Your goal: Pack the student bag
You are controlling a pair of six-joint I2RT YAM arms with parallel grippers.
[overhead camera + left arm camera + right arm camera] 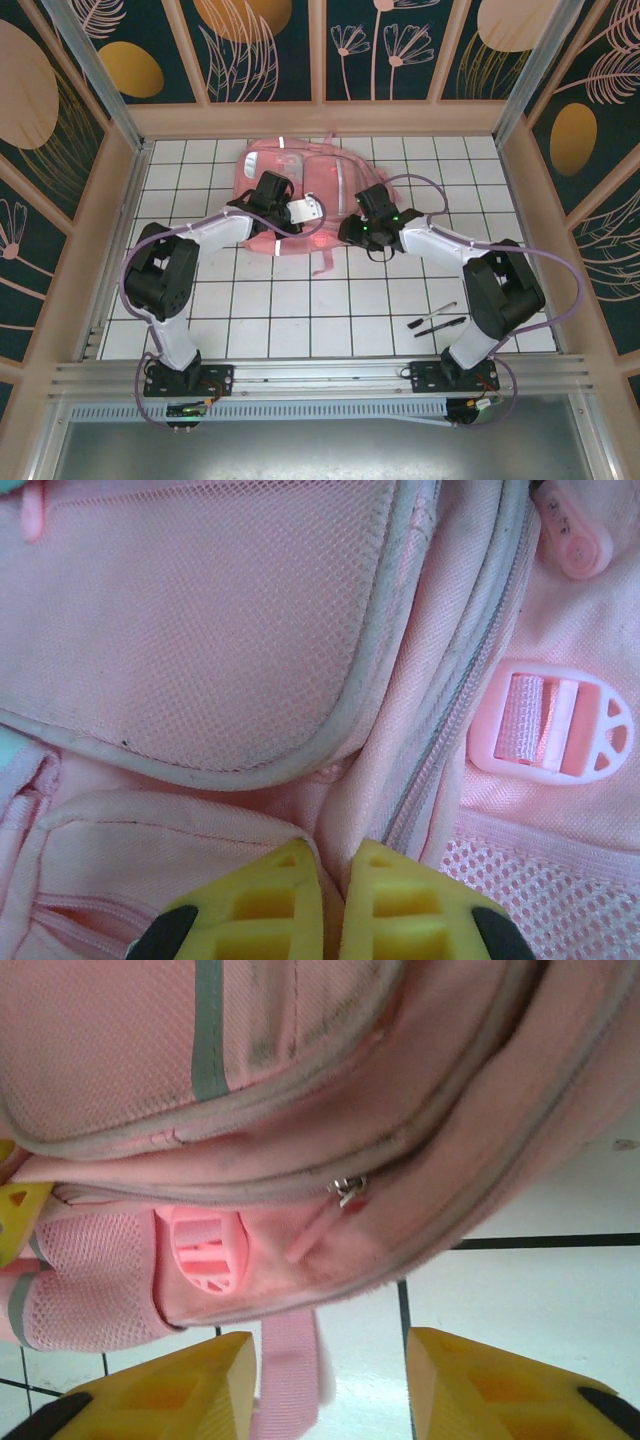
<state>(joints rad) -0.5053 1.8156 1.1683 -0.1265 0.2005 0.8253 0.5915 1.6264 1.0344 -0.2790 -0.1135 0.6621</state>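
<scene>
The student bag (318,190) is a large pink backpack lying flat at the back middle of the tiled table. My left gripper (335,865) rests on the bag's left part, its yellow fingers (405,900) shut on a fold of pink fabric beside a grey zip (450,710). My right gripper (330,1375) hovers at the bag's right lower edge, open, with a loose pink strap (285,1370) hanging between its fingers and untouched. A metal zip slider with a pink pull (345,1192) sits just above them. In the top view the right gripper (366,232) is at the bag's near right corner.
Two dark pens (438,322) lie on the tiles near the right arm's base. A pink strap buckle (550,725) sits beside the left gripper. Wooden walls enclose the table on three sides.
</scene>
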